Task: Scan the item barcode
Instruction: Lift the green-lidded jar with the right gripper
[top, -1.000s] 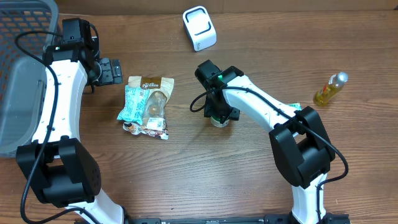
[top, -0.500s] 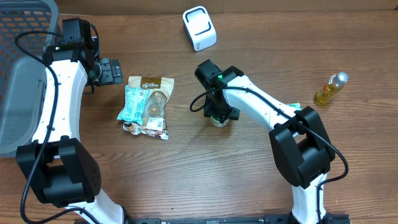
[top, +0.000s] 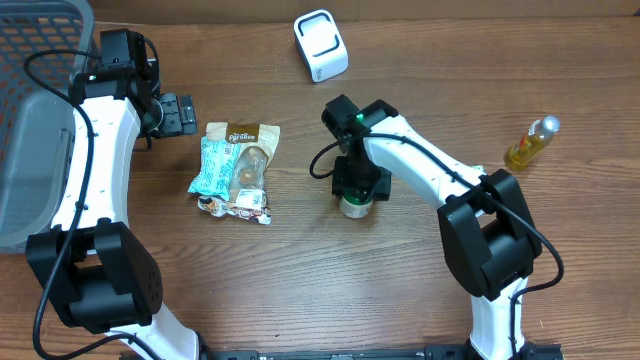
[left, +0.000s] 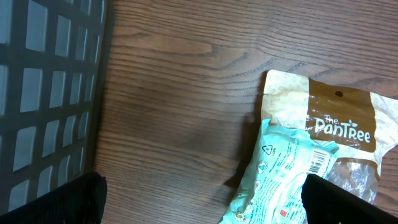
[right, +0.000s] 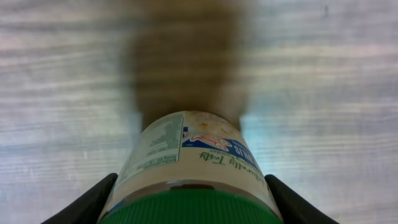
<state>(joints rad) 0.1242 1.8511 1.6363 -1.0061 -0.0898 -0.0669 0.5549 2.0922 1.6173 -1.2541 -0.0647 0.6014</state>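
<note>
My right gripper (top: 358, 186) is clamped on the green lid of a small labelled jar (top: 354, 207) near the middle of the table (top: 300, 290). The white barcode scanner (top: 320, 45) is well apart toward twelve o'clock. The pick looks done to me; carrying the jar up and turning its barcode to the scanner is what's left. My left gripper (top: 178, 113) hangs wide open at ten o'clock of the snack pouches (top: 235, 168), holding nothing.

We see matt wood-grain counter (top: 300, 290); jar (right: 186, 155) has glossy printed label, green plastic lid (right: 189, 208); at 9 o'clock, crinkly glossy film pouches (top: 235, 165).
</note>
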